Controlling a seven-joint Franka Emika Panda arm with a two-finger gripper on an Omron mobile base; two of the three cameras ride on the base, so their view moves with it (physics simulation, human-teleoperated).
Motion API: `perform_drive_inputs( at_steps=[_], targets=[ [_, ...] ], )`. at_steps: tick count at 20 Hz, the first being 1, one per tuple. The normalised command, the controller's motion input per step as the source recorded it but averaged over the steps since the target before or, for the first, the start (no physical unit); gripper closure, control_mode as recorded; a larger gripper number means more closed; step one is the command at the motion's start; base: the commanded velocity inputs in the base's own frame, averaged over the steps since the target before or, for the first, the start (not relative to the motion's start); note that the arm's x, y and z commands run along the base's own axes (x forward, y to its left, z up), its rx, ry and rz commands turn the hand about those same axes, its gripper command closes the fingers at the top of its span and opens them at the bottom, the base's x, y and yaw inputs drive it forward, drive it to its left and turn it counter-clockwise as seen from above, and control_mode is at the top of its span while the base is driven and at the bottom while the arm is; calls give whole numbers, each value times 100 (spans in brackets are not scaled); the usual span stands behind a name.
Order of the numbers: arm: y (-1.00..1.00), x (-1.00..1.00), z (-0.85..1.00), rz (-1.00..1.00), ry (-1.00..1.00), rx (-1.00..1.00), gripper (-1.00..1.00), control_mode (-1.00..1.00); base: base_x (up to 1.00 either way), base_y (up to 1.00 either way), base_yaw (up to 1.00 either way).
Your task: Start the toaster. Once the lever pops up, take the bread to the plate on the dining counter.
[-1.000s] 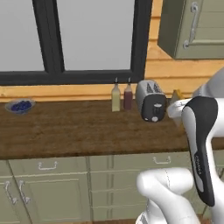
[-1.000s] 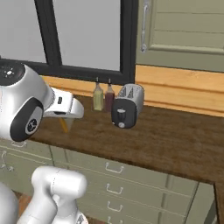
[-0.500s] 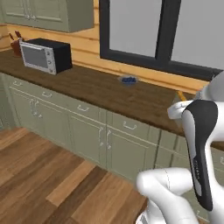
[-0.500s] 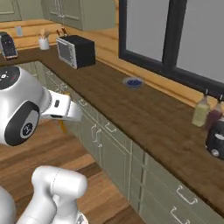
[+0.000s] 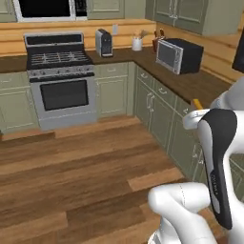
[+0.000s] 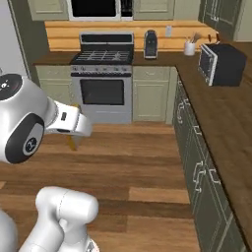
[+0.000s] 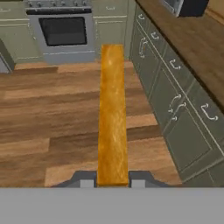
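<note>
My gripper (image 7: pixel 113 181) is shut on the bread (image 7: pixel 112 113), a golden-brown slice seen edge-on that runs up the middle of the hand view between the two fingertips (image 7: pixel 86 182). It hangs in the air over the wooden floor. A tip of the bread (image 5: pixel 197 103) pokes out above the white wrist in the left base view. In the right base view a bit of the bread (image 6: pixel 74 141) shows below the wrist. The toaster, the plate and the dining counter are out of view.
A stove with an oven (image 6: pixel 103 74) stands at the back wall. Beside it are a coffee machine (image 6: pixel 150 44) and a utensil jar (image 6: pixel 189 47). A dark counter (image 6: pixel 221 113) with handled cabinets and a microwave (image 6: pixel 221 64) runs along the right. Wooden floor (image 5: pixel 71 171) spreads ahead.
The whole picture has swung as the base turned: the window counter has given way to the stove corner and open floor. The bread stays in the shut gripper.
</note>
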Motion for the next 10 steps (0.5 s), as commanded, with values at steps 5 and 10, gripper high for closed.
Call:
perform_drive_inputs(
  at_steps=[5, 10],
  targets=[
    [0, 0, 0, 0, 0, 0, 100, 100, -34, 0, 100],
    [0, 0, 0, 0, 0, 0, 100, 100, -34, 0, 100]
  ],
)
